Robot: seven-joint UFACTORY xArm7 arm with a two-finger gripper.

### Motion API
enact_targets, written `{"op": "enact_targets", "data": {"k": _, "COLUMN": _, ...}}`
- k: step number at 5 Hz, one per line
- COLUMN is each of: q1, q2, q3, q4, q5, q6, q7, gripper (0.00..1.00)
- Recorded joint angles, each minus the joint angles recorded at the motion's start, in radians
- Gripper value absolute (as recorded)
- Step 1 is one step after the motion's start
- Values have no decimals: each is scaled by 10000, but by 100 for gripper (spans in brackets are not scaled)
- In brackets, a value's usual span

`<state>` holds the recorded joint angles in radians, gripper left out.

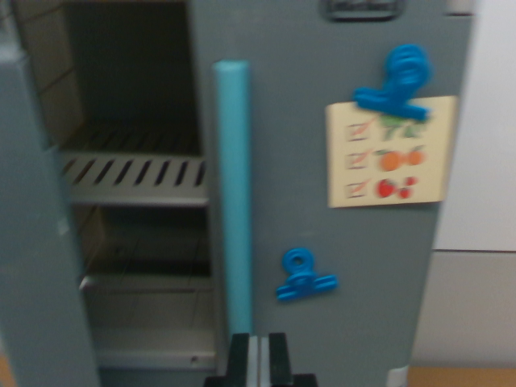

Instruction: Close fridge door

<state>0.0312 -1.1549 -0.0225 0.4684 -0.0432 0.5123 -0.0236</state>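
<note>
1. Wrist view, the scene: a grey toy-like plastic fridge [32, 242] stands with its compartment exposed at the wrist view's left; two pale slotted shelves [133, 179] show inside, apparently bare, though the picture is blurred.

2. Wrist view, the task's thing: the open grey fridge door [355, 266] is at the left edge of the frame, swung out from the cabinet; the shut right-hand door fills the middle and right, its face turned to the camera. A light-blue vertical bar handle [233, 193] runs along the shut door's edge next to the opening. On the shut door's face hang a cream checklist card with fruit pictures [392, 153] under a large blue clip magnet [399, 81], and a smaller blue clip magnet [305, 276] below.

3. Wrist view, the tool: the black gripper [258, 363] shows at the bottom edge, just below the handle's lower end. Its two dark fingers [239, 359] appear pressed together with only a thin pale strip between, holding nothing.

4. Step in hand, as I judge it: the approach; the door is not yet closed.

5. Next move, as I judge it: bring the closed fingers against the open door at the frame's left and push so it swings toward the opening until flush.
</note>
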Motion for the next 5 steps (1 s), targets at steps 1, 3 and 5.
{"op": "enact_targets", "data": {"k": 1, "q1": 0, "q2": 0, "q3": 0, "q4": 0, "q5": 0, "q6": 0, "q7": 0, "gripper": 100}}
{"op": "enact_targets", "data": {"k": 3, "q1": 0, "q2": 275, "q3": 461, "q4": 0, "q5": 0, "q6": 0, "q7": 0, "gripper": 100}}
{"op": "enact_targets", "data": {"k": 5, "q1": 0, "q2": 706, "q3": 928, "q4": 0, "q5": 0, "q6": 0, "q7": 0, "gripper": 100}}
